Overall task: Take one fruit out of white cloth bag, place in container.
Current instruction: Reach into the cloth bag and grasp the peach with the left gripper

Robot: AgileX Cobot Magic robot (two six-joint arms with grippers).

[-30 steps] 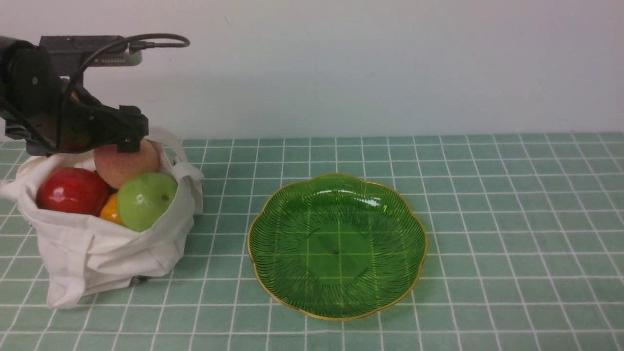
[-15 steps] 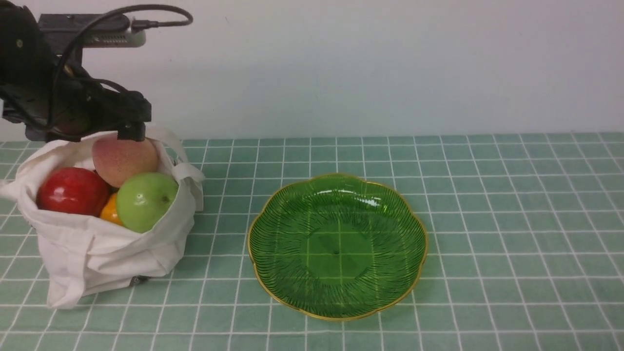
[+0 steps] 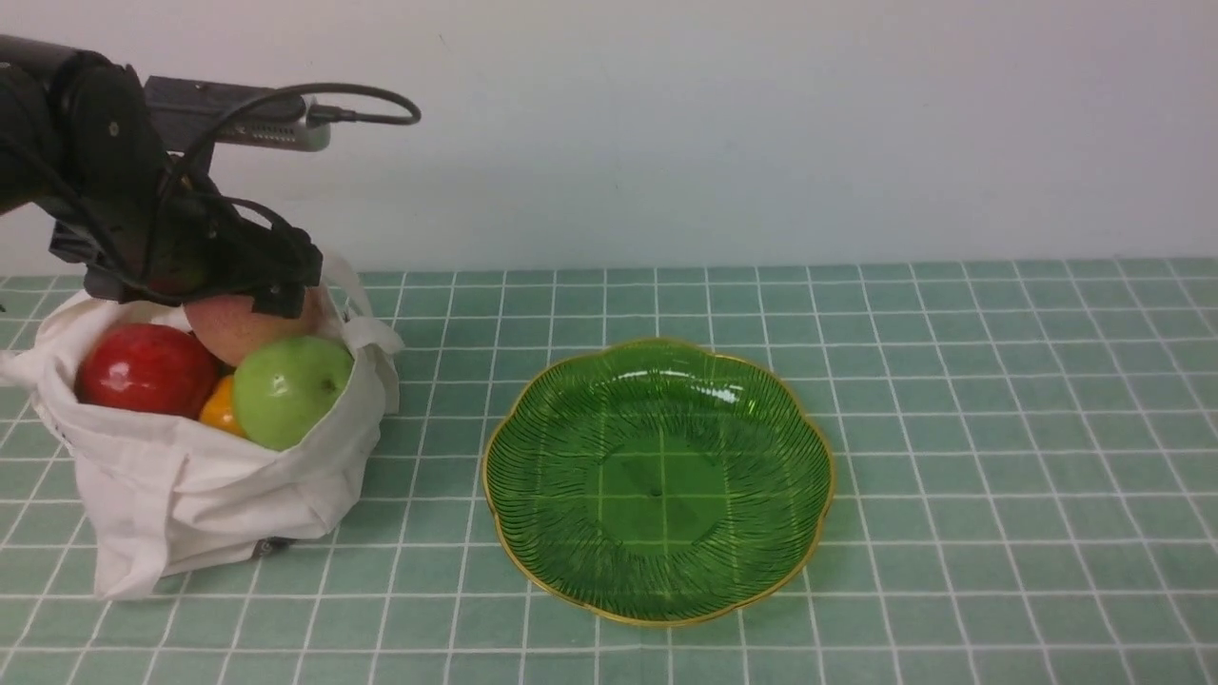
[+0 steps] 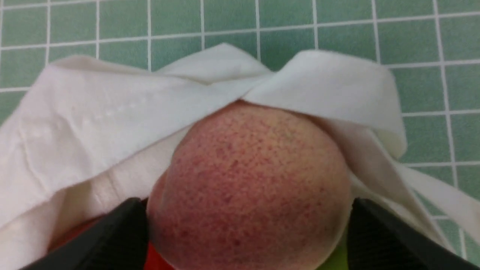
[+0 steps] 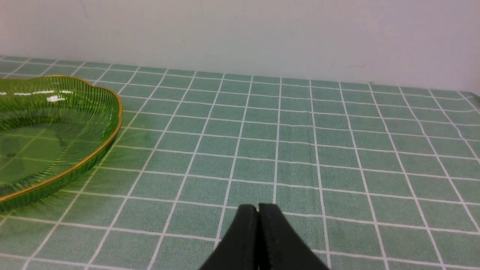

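A soft off-white cloth bag (image 3: 190, 495) with strap handles stands slumped by the left edge of the tabletop (image 3: 999, 428), which is covered in a green cloth with a white grid. The bag's mouth is open and four fruits show in it: a matte, speckled pink-and-yellow peach (image 3: 238, 328) at the back, a glossy red apple (image 3: 143, 369) on the left, a smooth green apple (image 3: 290, 390) at the front right, and a small orange fruit (image 3: 217, 409) wedged between the two apples. The black left hand (image 3: 249, 297) reaches down over the bag's far rim and is open around the peach, starting to close. In the left wrist view its two dark fingers (image 4: 112, 236) stand open on opposite sides of the peach (image 4: 247, 180), and a fold of the cloth bag (image 4: 93, 112) and one strap lie against the fruit's far side. The peach sits inside the bag, touching the apples. A shallow translucent green dish (image 3: 490, 476) with fine ribs and a scalloped gold rim lies near the middle of the tabletop, well apart from the bag, with nothing in it. The right hand (image 5: 258, 232) shows only in its own wrist view, low over bare cloth beside the green dish (image 5: 56, 112), its fingers pressed together on nothing.
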